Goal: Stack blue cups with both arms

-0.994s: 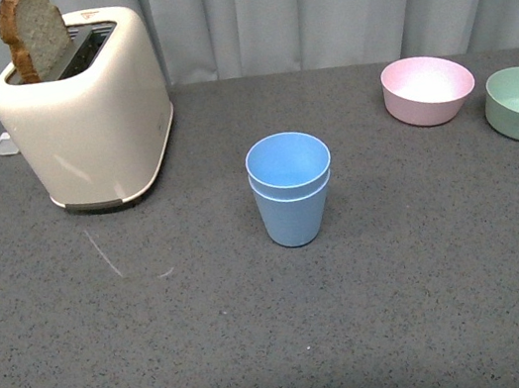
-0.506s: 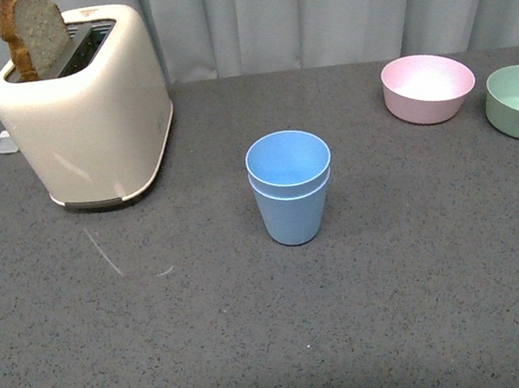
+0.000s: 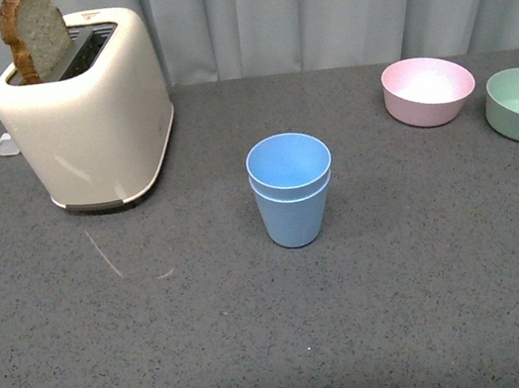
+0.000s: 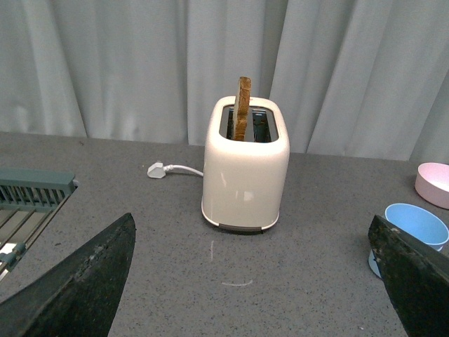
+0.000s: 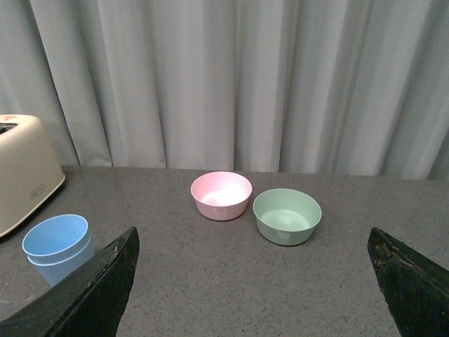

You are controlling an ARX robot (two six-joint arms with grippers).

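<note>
While the blue cups (image 3: 292, 189) stand nested, both arms' jaws gape empty — well apart from them.

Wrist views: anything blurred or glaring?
Left wrist view: left hand fingers are dark, soft-edged wedges; toaster sharp. Right wrist view: same for right hand; pink bowl and green bowl sharp, mild sheen inside. No harsh glare.

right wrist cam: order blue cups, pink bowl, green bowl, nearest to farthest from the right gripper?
1. blue cups: nested, nearest, beside one finger, toaster side.
2. green bowl: midway across.
3. pink bowl: slightly farther back, towards the curtain.
The bowls are close; the ranking is tentative.
</note>
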